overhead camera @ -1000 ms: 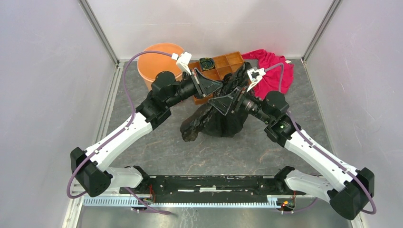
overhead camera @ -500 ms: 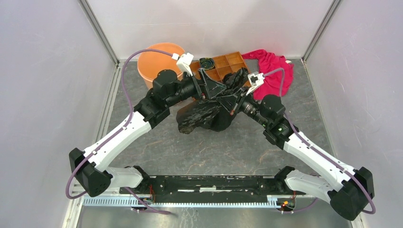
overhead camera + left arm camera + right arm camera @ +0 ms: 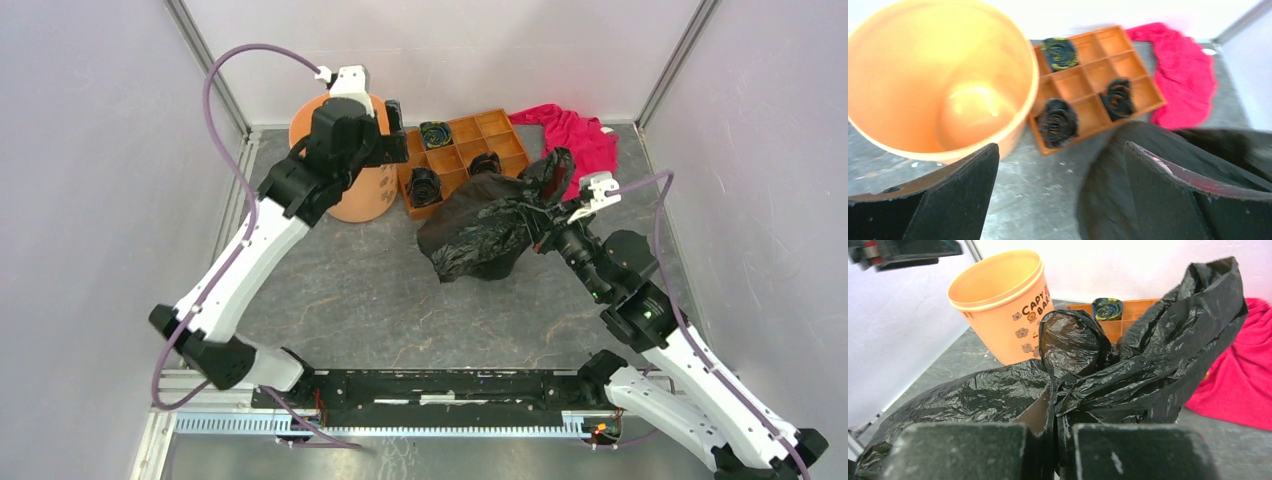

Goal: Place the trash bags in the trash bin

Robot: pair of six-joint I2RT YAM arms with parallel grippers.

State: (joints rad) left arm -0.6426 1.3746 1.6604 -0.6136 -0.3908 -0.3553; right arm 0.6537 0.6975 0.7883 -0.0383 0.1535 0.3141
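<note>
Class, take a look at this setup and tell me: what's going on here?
The right end effector is shut on the bunched black trash bag, beside the compartment tray. The left end effector hangs open and empty near the orange trash bin. The bin holds nothing, so the bag is not yet in.

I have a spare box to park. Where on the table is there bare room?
Bare table lies between the trash bag and the arms' base rail. The back is crowded: trash bin, tray and red cloth side by side.
</note>
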